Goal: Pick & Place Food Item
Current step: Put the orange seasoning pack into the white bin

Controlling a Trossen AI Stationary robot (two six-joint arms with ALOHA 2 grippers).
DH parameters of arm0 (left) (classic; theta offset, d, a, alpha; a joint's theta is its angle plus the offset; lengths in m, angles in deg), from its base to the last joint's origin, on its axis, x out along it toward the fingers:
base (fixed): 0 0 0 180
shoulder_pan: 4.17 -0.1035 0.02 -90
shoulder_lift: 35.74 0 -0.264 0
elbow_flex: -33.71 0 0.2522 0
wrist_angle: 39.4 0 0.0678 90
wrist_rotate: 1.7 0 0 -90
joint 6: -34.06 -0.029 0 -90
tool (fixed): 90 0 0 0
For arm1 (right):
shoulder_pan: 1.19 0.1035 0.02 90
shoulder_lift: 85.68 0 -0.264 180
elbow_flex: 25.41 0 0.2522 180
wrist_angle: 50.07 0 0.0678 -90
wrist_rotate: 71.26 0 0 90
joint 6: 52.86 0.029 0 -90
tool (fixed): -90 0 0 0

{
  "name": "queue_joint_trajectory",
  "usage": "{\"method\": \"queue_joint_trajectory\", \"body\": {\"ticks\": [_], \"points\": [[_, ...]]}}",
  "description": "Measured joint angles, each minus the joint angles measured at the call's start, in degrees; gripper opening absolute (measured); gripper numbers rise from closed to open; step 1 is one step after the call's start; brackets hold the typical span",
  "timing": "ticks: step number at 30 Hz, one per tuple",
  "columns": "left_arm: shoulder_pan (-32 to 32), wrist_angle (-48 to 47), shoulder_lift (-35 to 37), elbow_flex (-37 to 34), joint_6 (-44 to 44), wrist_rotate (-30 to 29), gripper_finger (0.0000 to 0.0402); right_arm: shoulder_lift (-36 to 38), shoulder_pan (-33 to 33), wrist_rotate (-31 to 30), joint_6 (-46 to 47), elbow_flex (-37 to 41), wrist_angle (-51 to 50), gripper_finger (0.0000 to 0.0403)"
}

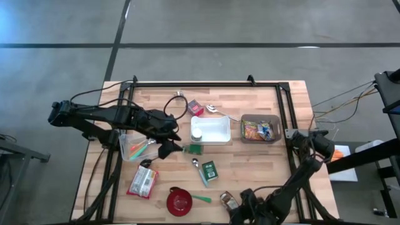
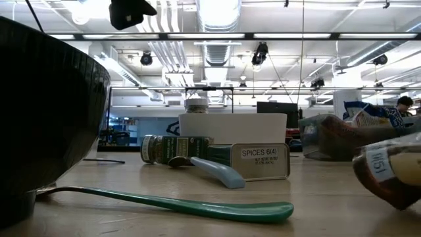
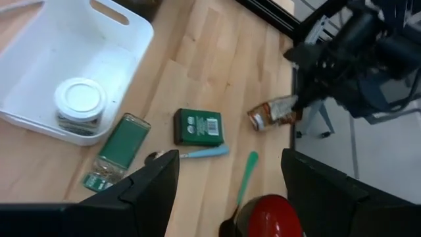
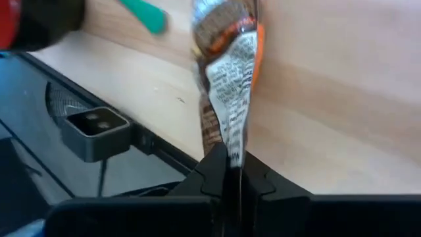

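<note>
Right pincer (image 4: 231, 172) pinches snack packet (image 4: 227, 79) — half cut off; left pincer (image 3: 230, 181) spread.

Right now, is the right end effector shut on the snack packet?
Yes, in the right wrist view the right end effector has its fingers pinched together on the edge of the snack packet.

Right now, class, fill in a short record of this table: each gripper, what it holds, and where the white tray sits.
right gripper: shut on the edge of the crinkly brown snack packet, near the table's front edge
left gripper: open, empty, above the green spice jar
white plastic tray: mid-table, holding a white-lidded jar
red bowl: front edge, left of the packet
</note>
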Motion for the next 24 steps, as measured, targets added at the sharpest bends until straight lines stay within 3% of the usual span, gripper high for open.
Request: {"method": "queue_joint_trajectory", "body": {"ticks": [8, 24], "points": [[0.1, 6.3, -0.2, 0.0, -9.1, 8.7, 0.0269, 10.5, -4.0, 3.7, -17.0, 1.1, -4.3, 0.0007], [0.1, 16.4, -4.8, 0.1, -19.6, 10.1, 0.0269, 24.1, -14.4, 2.9, -38.8, 2.4, -4.5, 0.0007]]}}
